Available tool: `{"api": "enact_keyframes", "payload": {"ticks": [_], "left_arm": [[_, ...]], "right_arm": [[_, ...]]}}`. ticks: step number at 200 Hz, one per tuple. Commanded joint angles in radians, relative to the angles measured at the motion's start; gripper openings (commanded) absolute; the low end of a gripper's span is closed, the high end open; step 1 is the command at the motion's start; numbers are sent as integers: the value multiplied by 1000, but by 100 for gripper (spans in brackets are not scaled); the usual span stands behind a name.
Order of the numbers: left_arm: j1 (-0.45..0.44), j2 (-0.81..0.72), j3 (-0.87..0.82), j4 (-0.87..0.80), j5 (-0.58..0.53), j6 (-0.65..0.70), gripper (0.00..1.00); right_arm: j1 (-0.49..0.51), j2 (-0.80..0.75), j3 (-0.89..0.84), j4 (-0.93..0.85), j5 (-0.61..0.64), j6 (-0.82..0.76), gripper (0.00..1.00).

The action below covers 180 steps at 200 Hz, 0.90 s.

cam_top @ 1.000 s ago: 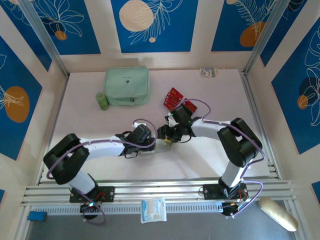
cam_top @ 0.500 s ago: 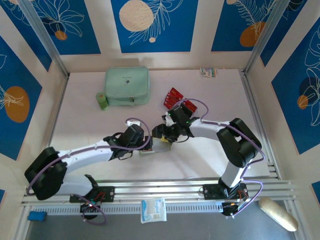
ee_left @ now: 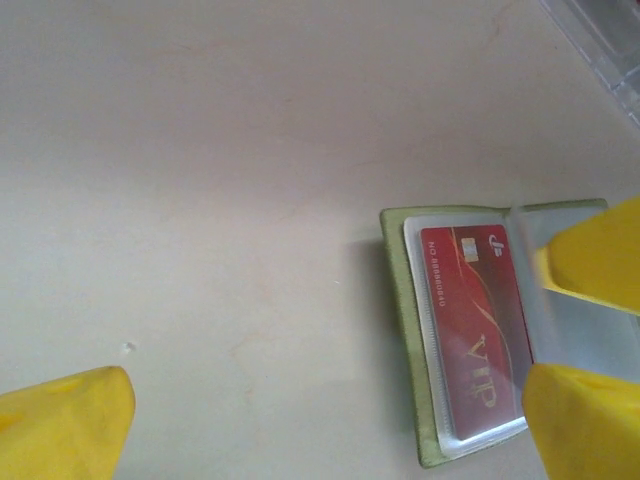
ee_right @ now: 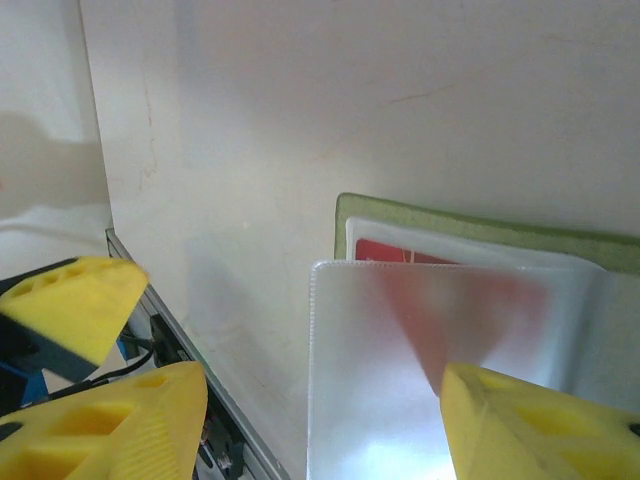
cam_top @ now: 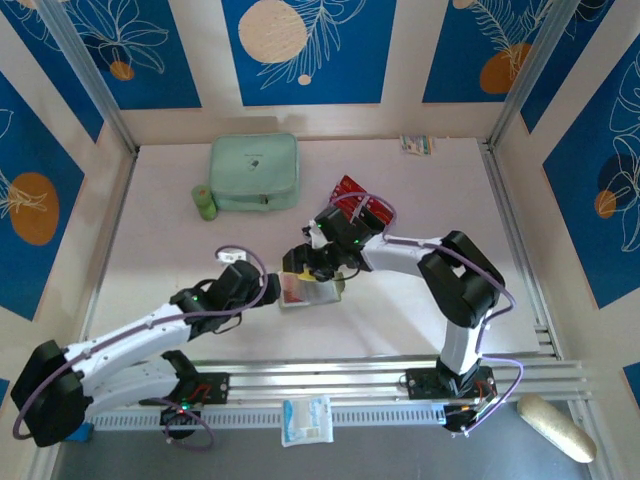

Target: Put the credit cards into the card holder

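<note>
The olive-green card holder (cam_top: 312, 291) lies open on the table between both arms. In the left wrist view its green edge (ee_left: 398, 330) frames a red VIP credit card (ee_left: 478, 335) tucked in a clear pocket. My left gripper (cam_top: 267, 288) (ee_left: 325, 425) is open just left of the holder, with bare table between its fingers. My right gripper (cam_top: 308, 263) (ee_right: 320, 425) is open over the holder, and a clear plastic sleeve (ee_right: 400, 380) stands raised between its fingers above the red card (ee_right: 385, 252). Several red credit cards (cam_top: 347, 192) sit in a clear plastic rack behind the right arm.
A large mint-green zip case (cam_top: 254, 172) sits at the back left, with a small green roll (cam_top: 204, 202) beside it. A small packet (cam_top: 417, 144) lies by the back wall. Aluminium rails (cam_top: 320, 380) run along the near edge.
My left arm has drawn back to the left and up, off the card holder. My right gripper has shifted left over the holder, whose red card now shows.
</note>
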Motion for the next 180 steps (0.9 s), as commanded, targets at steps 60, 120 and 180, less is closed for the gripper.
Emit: {"api": "enact_keyframes", "payload": {"ticks": [60, 120, 180], "left_arm": [[32, -65, -37, -75, -9, -7, 100], [35, 69, 3, 17, 52, 51, 100], [35, 202, 12, 136, 90, 67, 100]], "right_arm": [[4, 111, 46, 63, -45, 99, 63], [-5, 93, 38, 54, -39, 120, 63], [-10, 79, 21, 70, -42, 144, 63]]}}
